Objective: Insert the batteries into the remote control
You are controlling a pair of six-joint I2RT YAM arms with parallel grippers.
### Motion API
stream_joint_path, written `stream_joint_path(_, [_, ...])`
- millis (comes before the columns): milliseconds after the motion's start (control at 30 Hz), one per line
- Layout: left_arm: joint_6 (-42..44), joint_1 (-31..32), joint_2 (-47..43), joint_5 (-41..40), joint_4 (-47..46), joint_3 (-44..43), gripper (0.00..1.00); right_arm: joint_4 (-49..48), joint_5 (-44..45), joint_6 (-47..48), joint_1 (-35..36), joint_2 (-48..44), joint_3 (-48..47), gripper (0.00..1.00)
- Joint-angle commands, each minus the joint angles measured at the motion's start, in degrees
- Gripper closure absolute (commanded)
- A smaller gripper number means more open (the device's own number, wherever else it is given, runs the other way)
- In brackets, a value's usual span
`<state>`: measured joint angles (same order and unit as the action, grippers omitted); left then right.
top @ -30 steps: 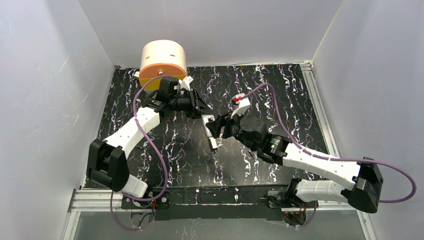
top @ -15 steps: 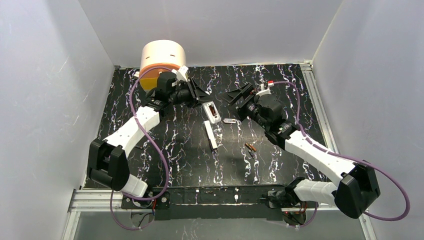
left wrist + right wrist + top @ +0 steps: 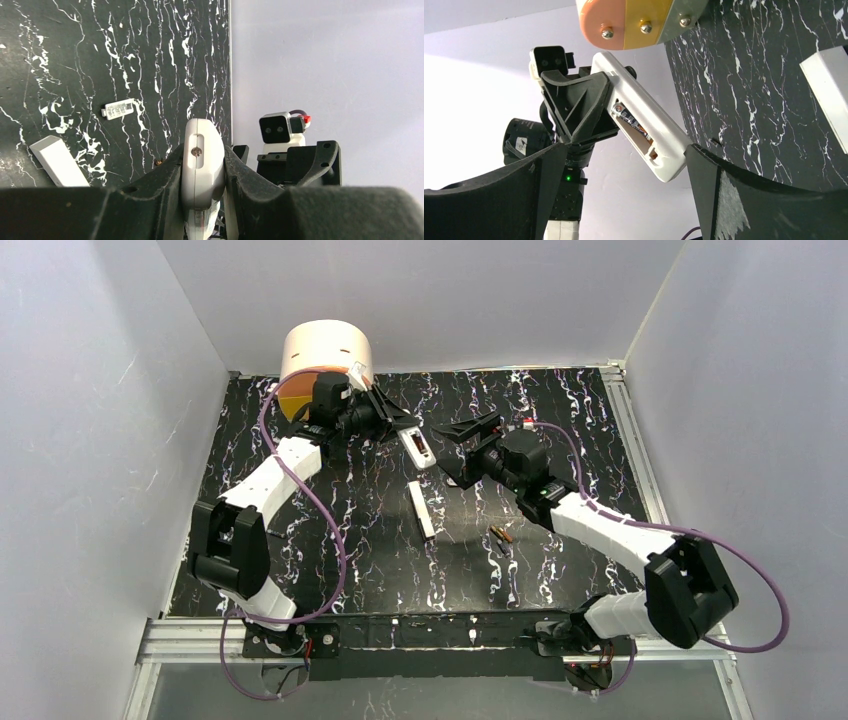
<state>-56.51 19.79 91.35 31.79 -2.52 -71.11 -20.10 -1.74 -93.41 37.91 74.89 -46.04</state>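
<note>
Gripped remote control (image 3: pixel 420 447) in left hand (image 3: pixel 404 434); held right hand (image 3: pixel 458 451) wide, empty, beside remote control; bay contents indistinct.

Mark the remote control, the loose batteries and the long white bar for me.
remote control (image 3: pixel 418 447): top external view, middle of its body.
batteries (image 3: pixel 500 534): top external view, middle of the pair lying on the table.
white bar (image 3: pixel 422 510): top external view, its mid-length.

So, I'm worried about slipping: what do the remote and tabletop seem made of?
The remote looks like smooth white moulded plastic: even colour, rounded corners, soft sheen. The tabletop is black with white veins, marble-like; whether stone or a printed sheet, I cannot tell.
</note>
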Motion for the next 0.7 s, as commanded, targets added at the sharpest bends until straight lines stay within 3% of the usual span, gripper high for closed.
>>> stream_joint_path(0, [-2.04,0.62,-0.57,1.68,-1.89,-3.27,1.0,-2.71,-4.95,-4.6,0.85,1.3,-3.04,0.01])
stream_joint_path(167, [0.08,0.26,-0.46,2.07,-1.01,-4.16,1.0,1.89,-1.72,-2.26,0.77,-1.06,-2.68,0.01])
stream_joint_path(300, [0.87,-0.24,-0.97,2.78,-0.98,-3.64,1.0,1.94,-3.25,-1.72,0.78,-0.35,-1.66,0.01])
stream_joint_path(433, [1.42,-0.52,-0.59,3.25,-0.67,-4.28,1.0,7.99,-3.83,1.78,1.0,0.87,-3.99,0.01])
stream_joint_path(667, [0.61,-0.54,0.06,4.58,-0.98,-3.54,1.0,-0.24,-3.18,-0.25,0.99,1.17,-2.18,0.01])
